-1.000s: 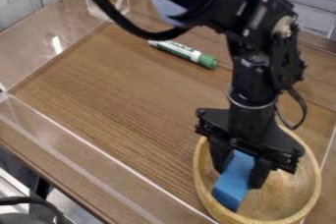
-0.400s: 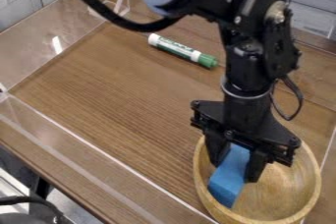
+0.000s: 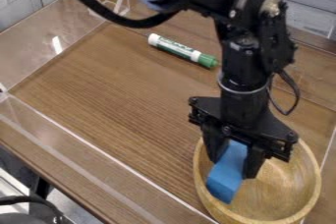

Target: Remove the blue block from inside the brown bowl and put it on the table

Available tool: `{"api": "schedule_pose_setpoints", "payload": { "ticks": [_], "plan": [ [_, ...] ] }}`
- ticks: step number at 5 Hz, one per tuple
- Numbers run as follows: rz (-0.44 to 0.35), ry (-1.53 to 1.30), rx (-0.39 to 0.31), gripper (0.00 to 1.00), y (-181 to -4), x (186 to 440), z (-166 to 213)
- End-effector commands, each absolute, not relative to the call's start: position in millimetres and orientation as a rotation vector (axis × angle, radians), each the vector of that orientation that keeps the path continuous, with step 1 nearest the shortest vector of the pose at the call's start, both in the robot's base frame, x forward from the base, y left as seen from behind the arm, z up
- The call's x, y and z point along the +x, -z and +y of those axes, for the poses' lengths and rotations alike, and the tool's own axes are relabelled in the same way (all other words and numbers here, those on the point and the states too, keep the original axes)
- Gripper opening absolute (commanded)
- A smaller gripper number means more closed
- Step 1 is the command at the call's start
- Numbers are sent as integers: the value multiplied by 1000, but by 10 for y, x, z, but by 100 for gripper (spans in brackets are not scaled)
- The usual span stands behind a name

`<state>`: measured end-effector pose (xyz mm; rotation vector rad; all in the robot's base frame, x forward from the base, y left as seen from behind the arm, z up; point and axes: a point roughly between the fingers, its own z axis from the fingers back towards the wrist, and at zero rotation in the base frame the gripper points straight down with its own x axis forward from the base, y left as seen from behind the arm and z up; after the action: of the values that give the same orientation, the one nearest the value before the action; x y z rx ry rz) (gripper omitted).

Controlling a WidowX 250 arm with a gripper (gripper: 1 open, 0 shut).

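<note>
Here my pincer [image 3: 241, 159] points straight down, clamped on the blue block [image 3: 230, 176] — its lower end inside the brown bowl [image 3: 300, 191], tilted. I'd lift clear of the rim before crossing to bare tabletop [image 3: 118, 90].

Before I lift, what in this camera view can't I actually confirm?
- Top of the blue block: hidden behind the gripper, so exact contact on it is unclear.
- Whether the block has left the floor of the brown bowl: cannot tell from this angle.
- Bowl's near edge: cut off by the frame bottom.
- Marker label: too small to read.
</note>
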<state>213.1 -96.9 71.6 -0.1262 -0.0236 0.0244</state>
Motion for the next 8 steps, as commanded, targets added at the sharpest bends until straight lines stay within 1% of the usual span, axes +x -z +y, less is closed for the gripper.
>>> {"api": "schedule_pose_setpoints", "payload": {
  "ticks": [1, 8],
  "plan": [
    [-83, -25, -155, 0, -897, 2225, -975],
    [-71, -10, -153, 0, -1060, 2226, -853]
  ]
}}
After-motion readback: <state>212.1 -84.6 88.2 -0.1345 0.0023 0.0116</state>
